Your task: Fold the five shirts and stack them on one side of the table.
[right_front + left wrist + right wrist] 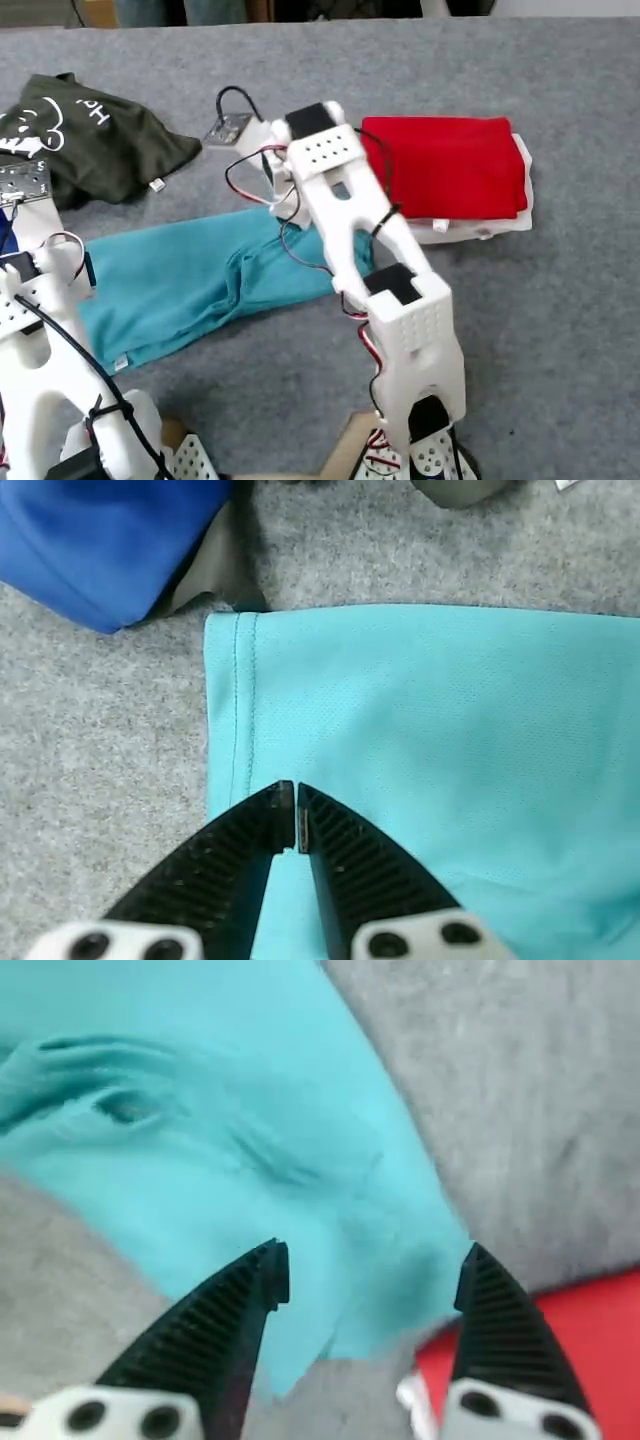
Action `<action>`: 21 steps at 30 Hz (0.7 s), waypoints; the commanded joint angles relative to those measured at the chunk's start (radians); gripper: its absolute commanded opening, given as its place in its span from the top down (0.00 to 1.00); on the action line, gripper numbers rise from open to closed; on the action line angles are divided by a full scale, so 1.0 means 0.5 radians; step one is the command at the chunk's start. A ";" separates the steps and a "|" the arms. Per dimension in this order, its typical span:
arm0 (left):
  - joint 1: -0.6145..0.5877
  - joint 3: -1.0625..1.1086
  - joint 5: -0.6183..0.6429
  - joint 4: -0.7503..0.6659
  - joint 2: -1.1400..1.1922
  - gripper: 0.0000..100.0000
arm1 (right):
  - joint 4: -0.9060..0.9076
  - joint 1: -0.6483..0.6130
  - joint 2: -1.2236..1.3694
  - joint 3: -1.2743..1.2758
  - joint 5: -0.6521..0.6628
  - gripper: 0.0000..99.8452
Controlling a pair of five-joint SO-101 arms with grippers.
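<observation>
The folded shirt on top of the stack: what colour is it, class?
The folded shirt is red, clearest in the high view.

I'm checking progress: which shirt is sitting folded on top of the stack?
The red shirt, a neat rectangle resting on a folded white shirt. The teal shirt lies spread out and the dark green shirt is crumpled.

The white shirt (pixel 482 229) is largely hidden beneath the red shirt (pixel 450 165). The teal shirt (pixel 180 280) is partly covered by the right arm (pixel 350 215). The blue shirt (pixel 90 540) and green shirt (pixel 100 145) are cut off by picture edges.
</observation>
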 commanded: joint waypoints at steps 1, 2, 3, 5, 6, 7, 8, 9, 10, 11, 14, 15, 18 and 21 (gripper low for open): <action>-0.014 -0.035 0.000 0.068 -0.061 0.92 | 0.169 0.077 -0.259 -0.121 -0.095 0.80; -0.032 -0.060 0.003 0.120 -0.049 0.88 | 0.166 0.110 -0.327 -0.091 -0.132 0.86; -0.078 -0.094 0.015 0.166 -0.043 0.84 | 0.166 0.141 -0.404 -0.041 -0.157 0.93; -0.198 -0.167 0.120 0.209 -0.040 0.78 | 0.166 0.181 -0.563 0.103 -0.166 0.98; -0.262 -0.204 0.147 0.218 -0.040 0.77 | 0.166 0.193 -0.646 0.198 -0.163 0.95; -0.321 -0.235 0.160 0.218 -0.031 0.76 | 0.163 0.206 -0.732 0.293 -0.160 0.94; -0.358 -0.256 0.153 0.218 -0.006 0.76 | 0.160 0.209 -0.815 0.407 -0.160 0.94; -0.391 -0.281 0.153 0.218 0.043 0.76 | 0.153 0.209 -0.898 0.514 -0.160 0.95; -0.419 -0.302 0.153 0.218 0.110 0.76 | 0.150 0.203 -0.968 0.603 -0.157 0.97; -0.434 -0.330 0.153 0.221 0.193 0.75 | 0.147 0.190 -1.033 0.686 -0.157 0.97; -0.456 -0.496 0.150 0.338 0.525 0.74 | 0.083 0.172 -1.208 0.901 -0.157 0.97; -0.459 -0.578 0.150 0.399 0.651 0.73 | 0.058 0.166 -1.257 0.953 -0.157 0.97; -0.459 -0.855 0.150 0.565 1.019 0.73 | 0.015 0.163 -1.367 1.066 -0.157 0.97; -0.468 -1.100 0.150 0.681 1.329 0.74 | 0.012 0.163 -1.438 1.115 -0.157 0.98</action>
